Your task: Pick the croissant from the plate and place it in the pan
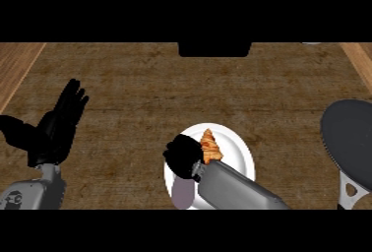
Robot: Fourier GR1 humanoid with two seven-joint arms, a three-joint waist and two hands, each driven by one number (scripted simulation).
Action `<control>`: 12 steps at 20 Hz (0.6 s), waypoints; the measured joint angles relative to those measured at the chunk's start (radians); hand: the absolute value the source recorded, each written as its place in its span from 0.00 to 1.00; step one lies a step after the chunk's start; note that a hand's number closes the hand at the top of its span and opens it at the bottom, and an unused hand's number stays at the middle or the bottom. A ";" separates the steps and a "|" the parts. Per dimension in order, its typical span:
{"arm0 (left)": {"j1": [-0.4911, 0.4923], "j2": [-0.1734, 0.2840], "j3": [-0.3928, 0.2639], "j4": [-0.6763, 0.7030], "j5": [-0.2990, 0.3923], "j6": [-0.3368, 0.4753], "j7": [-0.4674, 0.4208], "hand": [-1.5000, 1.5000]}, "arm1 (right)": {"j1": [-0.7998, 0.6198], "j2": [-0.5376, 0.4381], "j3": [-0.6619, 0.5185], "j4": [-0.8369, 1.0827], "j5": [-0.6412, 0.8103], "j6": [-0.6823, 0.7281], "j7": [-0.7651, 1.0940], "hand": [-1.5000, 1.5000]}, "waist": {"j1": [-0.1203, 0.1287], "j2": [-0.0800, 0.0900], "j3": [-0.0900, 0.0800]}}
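Note:
An orange-brown croissant (210,145) lies on a white plate (238,147) at the lower middle of the counter. My right hand (183,156) sits over the plate's left half, pressed against the croissant's left side with its fingers over an eggplant. The croissant's lower end is hidden behind the hand. A dark grey pan (350,133) lies at the right edge, its metal handle (352,193) pointing toward the lower edge. My left hand (54,130) rests open at the left, fingers up, away from the plate.
A dark block (215,48) sits at the far middle edge of the brown counter (181,88). Light wooden strips run along the left (18,64) and right (359,56) sides.

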 measured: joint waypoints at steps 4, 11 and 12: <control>-0.001 0.002 0.012 0.000 0.002 0.000 0.003 0.50 | 0.019 0.006 -0.110 0.010 -0.033 -0.030 0.040 1.00 | -0.006 0.005 0.002; 0.036 0.015 0.057 -0.005 0.005 0.027 0.003 0.50 | 0.075 -0.050 -0.604 0.029 -0.161 -0.173 0.417 1.00 | -0.112 0.009 0.005; 0.041 0.015 0.058 -0.009 0.006 0.026 0.002 0.50 | 0.073 -0.050 -0.664 0.023 -0.170 -0.209 0.481 1.00 | -0.110 0.009 0.004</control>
